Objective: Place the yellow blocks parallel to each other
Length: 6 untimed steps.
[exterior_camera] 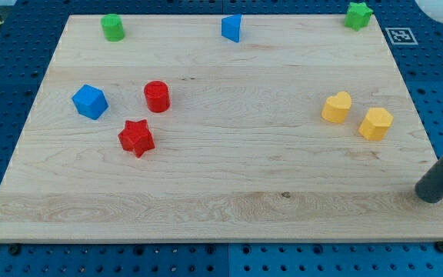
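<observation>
The two yellow blocks are seen near the right edge of the pale wooden desk [221, 200], about halfway down it. The yellow heart-shaped block [336, 107] is placed just beside the yellow hexagonal block [376, 123], a narrow gap being left between them; the hexagonal one is set slightly lower and closer to the right edge.

The dark rod is seen entering from the view's right, its upper part being cut off by the frame. My tip [431, 195] is rested near the desk's bottom-right corner, below and to the right of the hexagonal block and apart from both yellow blocks. No fingers are carried by the arm, so no open or closed state can be told.

Along the top edge a green cylinder-like block [113, 27], a blue wedge-like block [231, 28] and a green star-shaped block [358, 15] are found; their exact shapes are hard to make out. Toward the left edge a blue cube, a red cylinder [157, 96] and a red star-shaped block [136, 137] are grouped.
</observation>
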Tool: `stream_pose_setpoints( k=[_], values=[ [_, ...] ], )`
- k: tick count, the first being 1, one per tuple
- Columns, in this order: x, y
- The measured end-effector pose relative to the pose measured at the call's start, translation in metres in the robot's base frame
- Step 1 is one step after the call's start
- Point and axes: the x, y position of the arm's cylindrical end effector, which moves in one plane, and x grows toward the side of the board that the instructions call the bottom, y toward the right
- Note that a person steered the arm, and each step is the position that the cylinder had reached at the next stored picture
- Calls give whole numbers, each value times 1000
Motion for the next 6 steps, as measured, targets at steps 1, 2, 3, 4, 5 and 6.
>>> stream_pose_setpoints(
  k=[1, 2, 3, 4, 5, 6],
  values=[
    [0, -5],
    [0, -13],
    [0, -37],
    [-6, -39],
    [-26, -40],
    [-50, -62]
  ],
)
